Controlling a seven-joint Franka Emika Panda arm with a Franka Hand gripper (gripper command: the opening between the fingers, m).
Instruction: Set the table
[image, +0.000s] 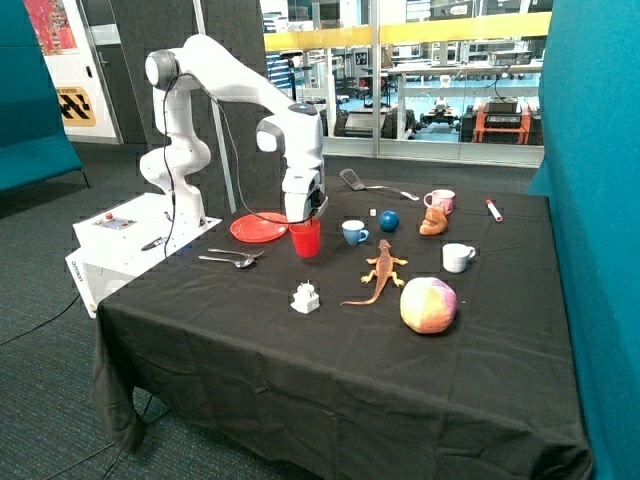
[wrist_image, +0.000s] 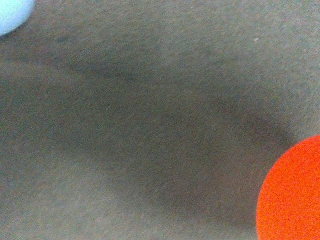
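Soft ball (image: 428, 305) up front, well apart from red plate (image: 259, 228). Red cup (image: 305, 240) just beside red plate, right under gripper (image: 316, 210), likely as a drinking spot. Cannot tell if pinching.

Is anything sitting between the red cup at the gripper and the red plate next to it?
Nothing visible. The gripper is right at the rim of the red cup, and the red plate lies just beside it with only bare black cloth between. The spoon lies nearer the table edge, off that line.
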